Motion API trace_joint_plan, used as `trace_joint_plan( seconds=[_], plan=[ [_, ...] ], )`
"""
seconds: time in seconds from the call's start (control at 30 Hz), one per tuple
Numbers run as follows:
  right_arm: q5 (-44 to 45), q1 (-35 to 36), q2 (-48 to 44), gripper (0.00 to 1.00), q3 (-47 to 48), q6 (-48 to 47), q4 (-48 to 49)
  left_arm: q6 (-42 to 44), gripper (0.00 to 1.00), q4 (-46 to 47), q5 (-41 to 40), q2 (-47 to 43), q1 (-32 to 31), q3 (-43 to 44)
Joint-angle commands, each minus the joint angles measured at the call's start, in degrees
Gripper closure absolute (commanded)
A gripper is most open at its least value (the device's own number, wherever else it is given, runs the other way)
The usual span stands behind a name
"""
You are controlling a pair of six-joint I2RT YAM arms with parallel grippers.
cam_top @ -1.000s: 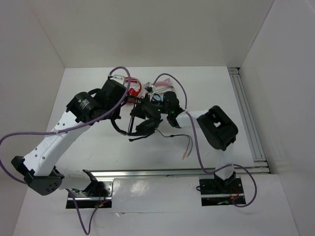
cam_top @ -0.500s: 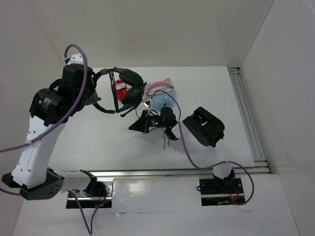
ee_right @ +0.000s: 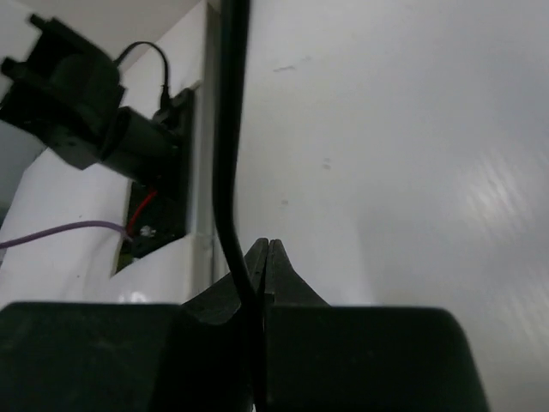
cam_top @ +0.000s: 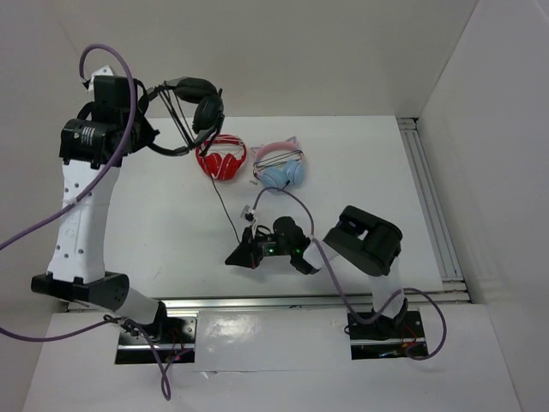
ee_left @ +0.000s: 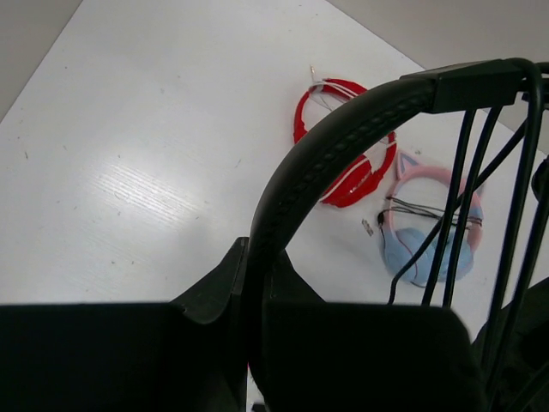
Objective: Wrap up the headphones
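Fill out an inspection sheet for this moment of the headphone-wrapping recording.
Surface: white table, small dark specks and scuffs on the bare parts.
Job's things: black headphones held up off the table by the headband; their thin cable runs down to the right gripper.
Clutter: red headphones and cat-ear headphones lying side by side at the back.
Grippers: left gripper shut on the headband; right gripper shut on the cable.
Cables: purple arm leads hang in loose loops.
Surroundings: white walls; aluminium rail at the right edge.
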Motion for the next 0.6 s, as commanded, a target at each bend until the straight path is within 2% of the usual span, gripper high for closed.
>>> trace_joint_plan(
  seconds=[0.0, 0.03, 0.07, 0.2, 0.27, 0.37, 0.4, 0.43, 0.5, 0.57],
  plan=[
    [6.2, 4.6, -12.6, 1.00, -1.4, -9.9, -10.3, -4.5, 1.00, 8.5, 1.0, 0.9, 3.5, -1.8],
    [6.8, 7.0, -14.2, 1.00, -0.6, -12.4, -16.7, -6.3, 1.00, 10.4, 0.4, 0.9, 4.2, -3.5],
    [6.8, 8.3, -15.7, 1.00, 0.2, -13.9, -20.2, -6.9, 1.00, 11.1, 0.3, 0.9, 5.8, -6.3],
    [12.1, 13.8, -27.5, 1.00, 2.7, -19.1, -32.2, -6.9, 1.00, 12.0, -5.7, 4.2, 6.3, -10.3],
    [16.1, 15.9, -31.7, 1.00, 5.8, -22.9, -40.2, -5.0, 1.00, 12.0, -6.2, 5.2, 6.3, -11.9],
    [20.1, 15.9, -36.9, 1.00, 11.6, -28.7, -52.7, -4.3, 1.00, 11.3, -6.8, 6.4, 4.7, -16.4],
    [21.7, 15.9, -37.5, 1.00, 16.3, -31.8, -55.6, -4.3, 1.00, 11.3, -8.3, 6.4, 4.1, -17.9],
    [22.3, 15.2, -37.5, 1.00, 19.0, -33.3, -61.9, -3.4, 1.00, 11.3, -8.4, 6.4, 3.3, -19.4],
    [22.3, 13.7, -36.7, 1.00, 27.3, -35.8, -67.9, -3.4, 1.00, 11.3, -11.0, 5.8, 1.0, -23.2],
    [23.8, 11.5, -34.7, 1.00, 31.9, -40.3, -74.6, -0.3, 1.00, 11.3, -11.0, 6.4, -0.9, -24.7]
  ],
)
